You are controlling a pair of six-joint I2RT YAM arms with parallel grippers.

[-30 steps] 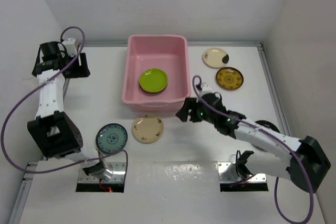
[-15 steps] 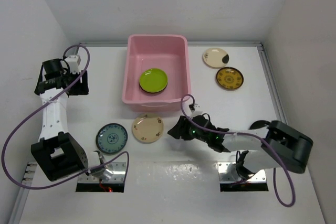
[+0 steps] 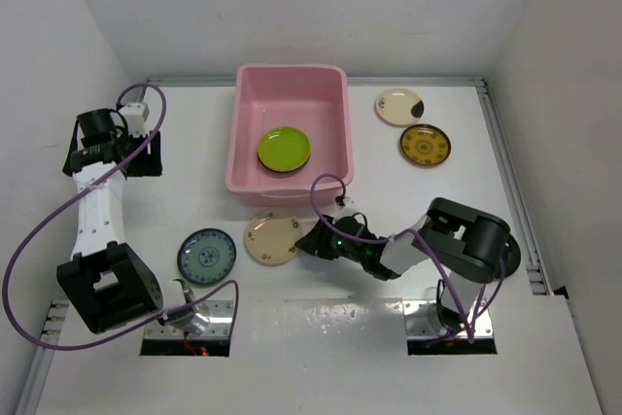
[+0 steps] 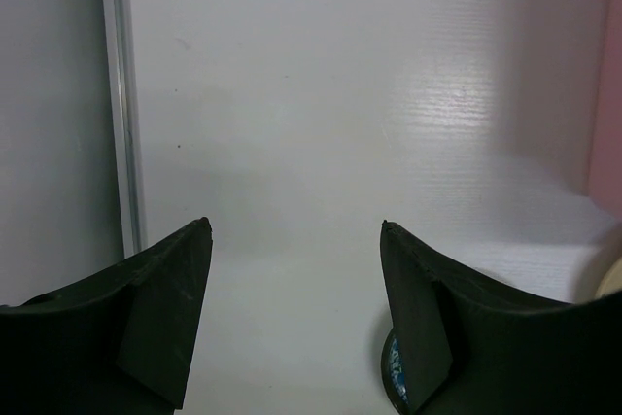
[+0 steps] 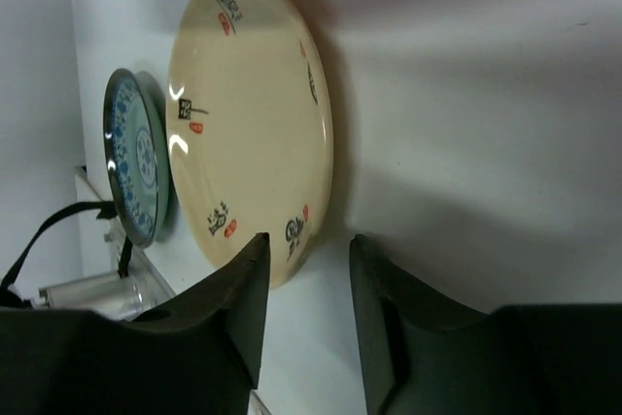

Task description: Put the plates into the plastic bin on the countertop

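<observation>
Lime plate (image 3: 284, 148) is in the pink bin (image 3: 241, 143), and five others are left on the table (image 3: 185, 172). Right claw (image 5: 309, 250), narrow and empty, sits right at the cream plate (image 5: 248, 114) rim. Left claw (image 4: 296, 230) is wide and empty.

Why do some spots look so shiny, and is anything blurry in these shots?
Top view: sharp and evenly lit, with a glare patch on the countertop between the arm bases. Left wrist view: a soft sheen on the countertop, the left gripper dark and soft-edged. Right wrist view: small glints on the cream plate, which throws a shadow to its right.
</observation>
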